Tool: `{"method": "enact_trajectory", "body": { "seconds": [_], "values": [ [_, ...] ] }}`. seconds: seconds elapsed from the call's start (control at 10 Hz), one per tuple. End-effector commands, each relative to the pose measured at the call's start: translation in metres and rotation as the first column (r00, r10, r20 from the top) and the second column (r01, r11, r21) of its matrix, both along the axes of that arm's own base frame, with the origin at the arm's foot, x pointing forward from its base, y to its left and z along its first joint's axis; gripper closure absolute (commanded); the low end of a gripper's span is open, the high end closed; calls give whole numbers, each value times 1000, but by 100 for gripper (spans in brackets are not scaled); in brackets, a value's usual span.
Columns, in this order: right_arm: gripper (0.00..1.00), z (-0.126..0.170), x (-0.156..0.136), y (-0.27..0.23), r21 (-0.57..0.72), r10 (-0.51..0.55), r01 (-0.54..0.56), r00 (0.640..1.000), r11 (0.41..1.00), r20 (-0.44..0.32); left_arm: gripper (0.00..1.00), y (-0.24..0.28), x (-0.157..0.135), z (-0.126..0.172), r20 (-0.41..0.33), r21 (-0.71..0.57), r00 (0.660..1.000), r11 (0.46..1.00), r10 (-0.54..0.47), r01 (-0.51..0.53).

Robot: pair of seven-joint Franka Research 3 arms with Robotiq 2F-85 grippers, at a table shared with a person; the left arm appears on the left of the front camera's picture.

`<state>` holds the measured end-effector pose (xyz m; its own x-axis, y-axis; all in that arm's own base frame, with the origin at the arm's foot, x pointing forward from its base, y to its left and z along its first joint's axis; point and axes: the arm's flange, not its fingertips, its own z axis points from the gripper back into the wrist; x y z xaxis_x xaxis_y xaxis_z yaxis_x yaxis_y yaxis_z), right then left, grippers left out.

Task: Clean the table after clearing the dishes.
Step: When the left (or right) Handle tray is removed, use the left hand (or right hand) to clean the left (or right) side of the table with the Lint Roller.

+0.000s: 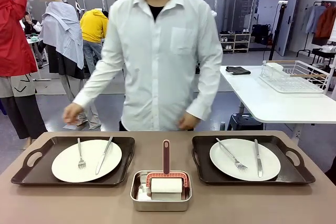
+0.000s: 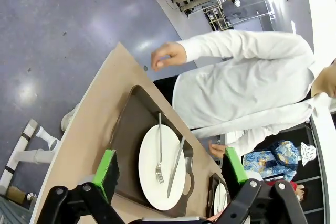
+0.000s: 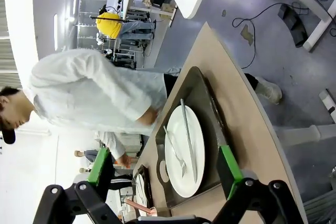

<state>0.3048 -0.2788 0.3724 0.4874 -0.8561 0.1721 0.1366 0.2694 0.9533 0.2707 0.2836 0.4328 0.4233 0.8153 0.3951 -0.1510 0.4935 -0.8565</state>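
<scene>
Left wrist view: left hand [image 2: 170,165] released, empty; plate [image 2: 152,161] on tray [image 2: 131,124] beyond it, not touching.

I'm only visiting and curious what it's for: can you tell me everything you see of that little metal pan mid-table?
The pan is small, rectangular, shiny steel with rounded corners, sitting flat on the table near the robot's side, between the left tray and the right tray. Inside lies a roller with a white roll and reddish-brown frame; its handle reaches over the far rim, toward the person.
</scene>
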Motion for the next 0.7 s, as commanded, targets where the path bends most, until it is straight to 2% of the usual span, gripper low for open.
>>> {"method": "enact_trajectory", "body": {
  "seconds": [0.0,0.6],
  "values": [
    [0,0,-1,0,19,-8,8,1000,1000,4,0,2,-2,-2,12,-15,1000,1000,-4,4],
    [0,0,-1,0,19,-8,8,1000,1000,4,0,2,-2,-2,12,-15,1000,1000,-4,4]
  ]
}}
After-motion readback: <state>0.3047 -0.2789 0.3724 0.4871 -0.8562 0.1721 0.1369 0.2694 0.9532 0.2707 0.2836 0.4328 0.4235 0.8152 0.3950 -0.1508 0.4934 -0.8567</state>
